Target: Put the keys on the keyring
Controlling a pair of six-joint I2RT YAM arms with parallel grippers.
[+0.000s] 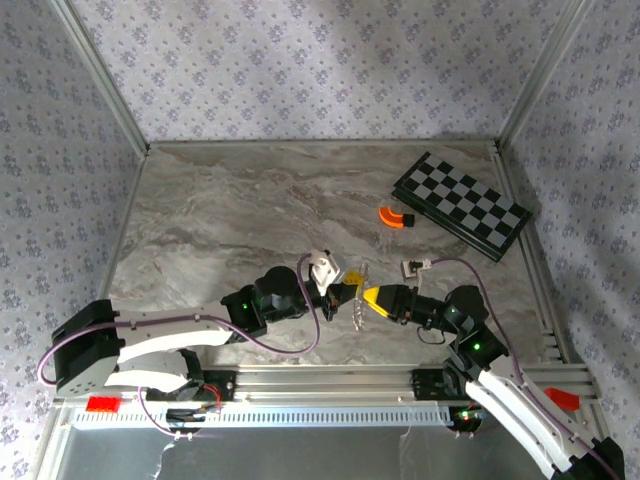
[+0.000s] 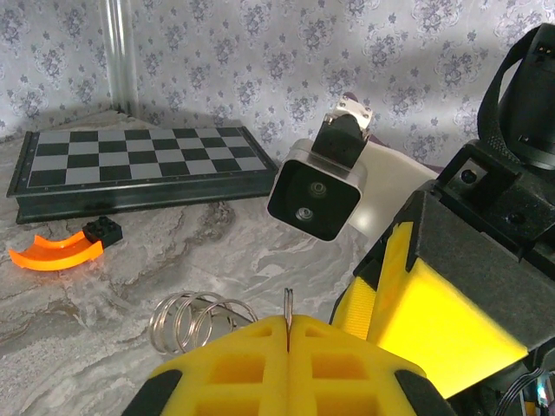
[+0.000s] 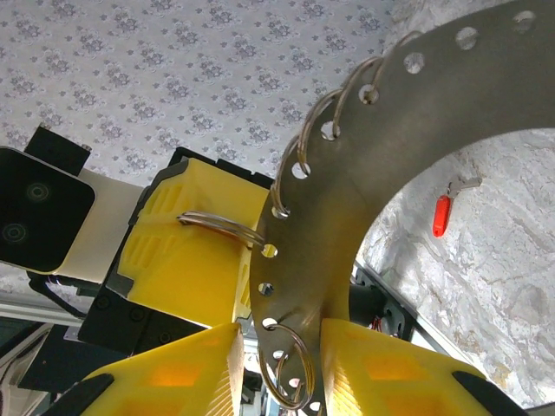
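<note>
The marble table [image 1: 200,220] carries a folded chessboard [image 1: 460,205] at its far right; the two arms meet over the near middle; the right gripper [image 3: 282,351] is part open around the keyring [image 3: 390,147], a flat silvery metal band pierced with holes and hung with wire loops, held up off the table between the yellow fingers; the left gripper [image 2: 286,322] is clamped tight on a small wire ring [image 3: 221,227] that passes through one hole at the band's left edge; an orange curved piece [image 1: 395,216] with a black brick [image 2: 102,230] on its end lies just near of the chessboard; the key [image 3: 442,215], red-headed, lies on the table well apart from the keyring, seen through the band's arch.
</note>
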